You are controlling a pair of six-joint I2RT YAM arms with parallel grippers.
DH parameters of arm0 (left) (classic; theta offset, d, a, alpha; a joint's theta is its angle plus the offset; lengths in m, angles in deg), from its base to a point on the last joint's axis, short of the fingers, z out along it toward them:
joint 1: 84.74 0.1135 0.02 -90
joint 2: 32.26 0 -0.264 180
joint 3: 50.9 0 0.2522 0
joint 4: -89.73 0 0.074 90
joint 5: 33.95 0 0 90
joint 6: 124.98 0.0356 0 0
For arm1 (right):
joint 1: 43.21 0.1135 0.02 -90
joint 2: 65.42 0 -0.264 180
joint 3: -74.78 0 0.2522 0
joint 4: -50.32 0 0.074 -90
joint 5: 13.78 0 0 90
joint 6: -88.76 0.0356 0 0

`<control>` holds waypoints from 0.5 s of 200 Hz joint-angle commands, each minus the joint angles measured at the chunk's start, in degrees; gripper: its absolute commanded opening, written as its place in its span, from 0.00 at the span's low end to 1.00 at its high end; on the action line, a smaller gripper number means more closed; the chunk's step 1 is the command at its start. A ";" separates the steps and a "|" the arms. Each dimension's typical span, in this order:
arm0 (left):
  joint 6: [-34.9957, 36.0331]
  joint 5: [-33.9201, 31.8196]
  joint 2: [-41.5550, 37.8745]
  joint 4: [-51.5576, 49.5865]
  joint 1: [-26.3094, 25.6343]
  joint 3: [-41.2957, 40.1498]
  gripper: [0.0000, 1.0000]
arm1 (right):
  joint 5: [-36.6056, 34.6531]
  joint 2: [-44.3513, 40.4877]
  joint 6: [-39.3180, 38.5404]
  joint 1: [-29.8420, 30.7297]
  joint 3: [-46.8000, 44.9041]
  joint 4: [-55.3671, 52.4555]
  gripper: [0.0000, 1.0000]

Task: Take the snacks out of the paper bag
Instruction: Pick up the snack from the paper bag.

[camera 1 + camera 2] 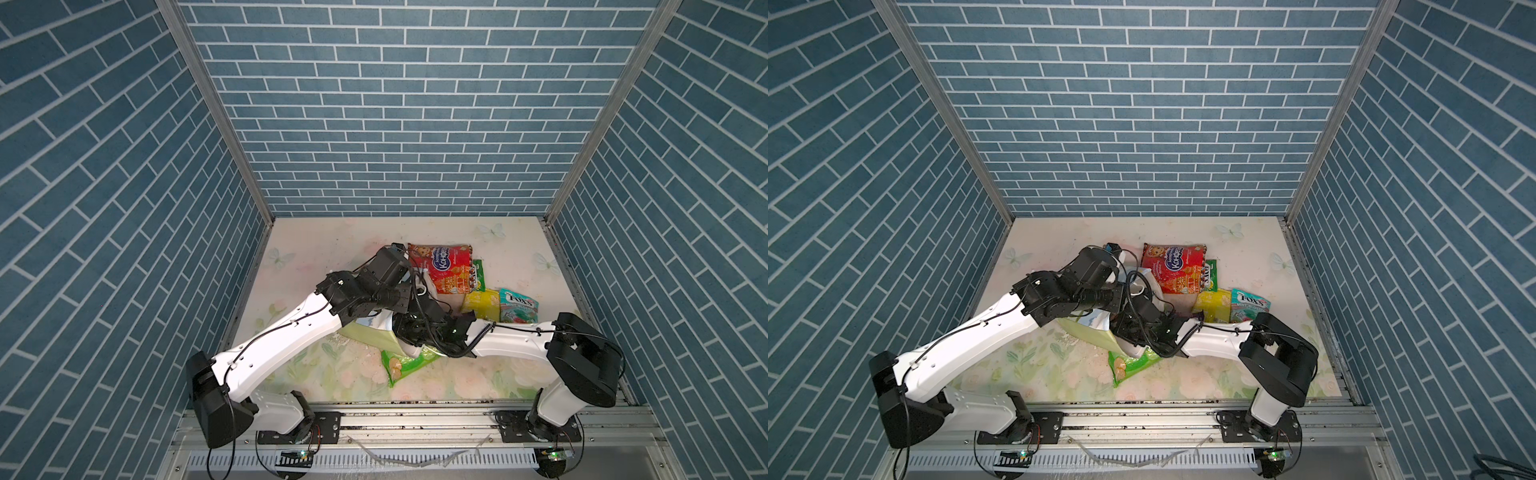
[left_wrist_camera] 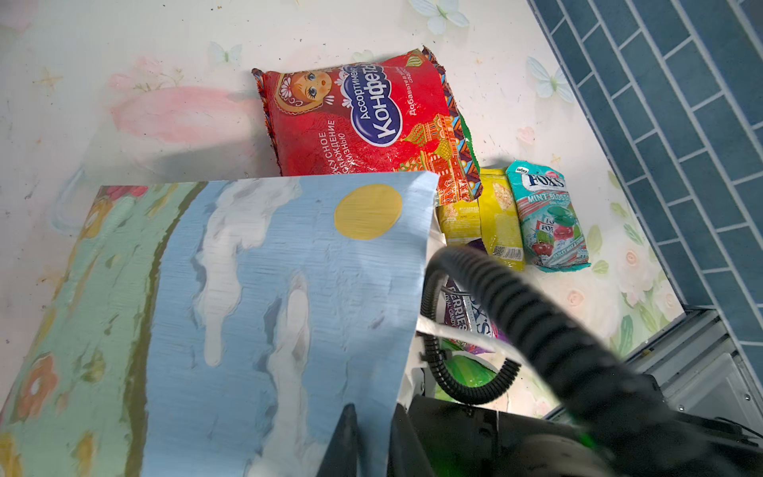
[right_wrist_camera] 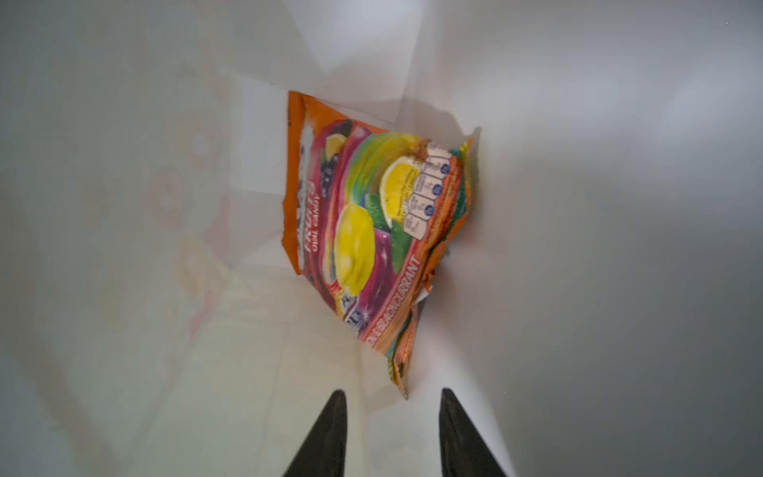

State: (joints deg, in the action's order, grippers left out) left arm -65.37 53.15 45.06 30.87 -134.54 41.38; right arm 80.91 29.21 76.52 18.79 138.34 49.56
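- The bag (image 2: 247, 309) lies on its side mid-desk (image 1: 332, 249), mouth facing right.
- The left fingers (image 2: 371, 429) are clamped on the mouth's upper edge.
- The right fingers (image 3: 392, 394) reach inside the bag, parted and holding nothing; 1 orange packet (image 3: 371, 231) lies just ahead.
- Outside, the red packet (image 1: 442, 268), yellow packet (image 1: 484, 305) and teal packet (image 1: 519, 309) lie on the far side, the chips (image 1: 407, 361) on the near side.

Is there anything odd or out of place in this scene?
The paper bag lies tipped, not upright, its rim pinched by the left gripper. One orange packet is crumpled against the bag's bottom, ahead of the open right gripper. The green chips packet lies partly under the right arm.
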 commanded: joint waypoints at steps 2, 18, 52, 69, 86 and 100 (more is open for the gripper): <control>0.29 1.60 -0.78 1.52 0.23 0.70 0.16 | -0.02 2.08 1.96 -0.07 1.34 -1.59 0.38; 0.25 2.42 -0.68 2.27 0.23 0.54 0.16 | -0.03 3.64 1.69 -0.31 2.49 -1.76 0.38; 0.16 3.99 -0.33 3.97 0.23 0.06 0.17 | 3.70 7.38 0.36 -1.02 5.80 -2.16 0.38; 0.04 4.73 -0.33 4.92 0.23 -0.31 0.17 | 4.63 8.99 -0.23 -1.25 7.32 -2.49 0.38; -0.17 5.16 -0.33 5.29 0.21 -0.57 0.17 | 4.72 10.45 -1.52 -1.54 9.59 -4.28 0.38; -0.14 5.18 -0.65 5.37 0.14 -0.74 0.16 | 5.24 11.79 -2.30 -1.88 11.30 -5.04 0.38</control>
State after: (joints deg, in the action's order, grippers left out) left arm -65.37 54.36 45.06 34.17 -133.47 41.27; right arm 84.62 38.50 76.26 17.37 145.88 47.68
